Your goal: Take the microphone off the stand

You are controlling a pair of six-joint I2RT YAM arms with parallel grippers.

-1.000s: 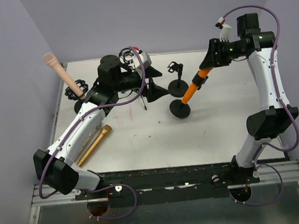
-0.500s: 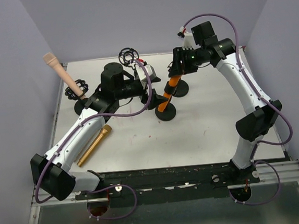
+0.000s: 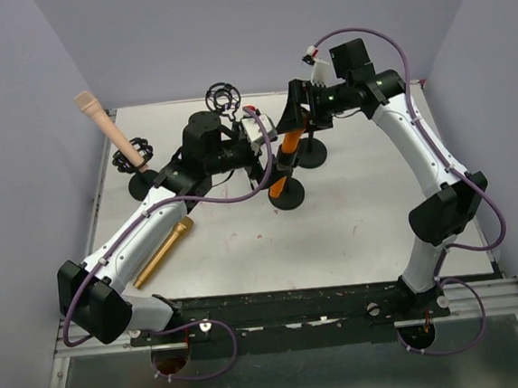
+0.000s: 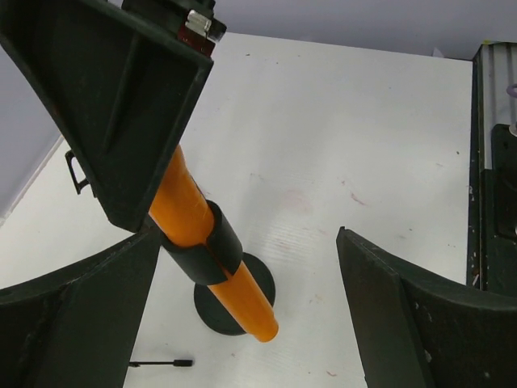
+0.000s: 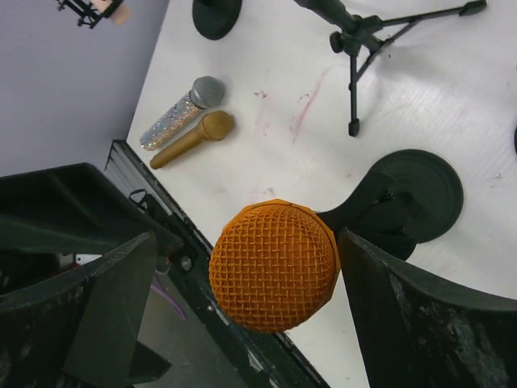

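Mid-table: right gripper (image 3: 290, 111) spread around orange microphone (image 5: 273, 264) head, left gripper (image 3: 261, 160) spread about stand clip (image 4: 206, 246); brace clip, pull axially.

Top view: fixed and high, set back behind the near edge at 6 o'clock, facing down over the whole bench (image 3: 353, 231).

Left wrist view: close in, looking out between the fingers of the left tool (image 4: 249, 234) at the barrel of the orange microphone (image 4: 187, 212) clipped in its stand (image 4: 212, 311), bench behind.

Right wrist view: closer still, facing obliquely down on the mesh head, framed by the right tool (image 5: 246, 236).

Shared by all three: microphone and the stand's round base.
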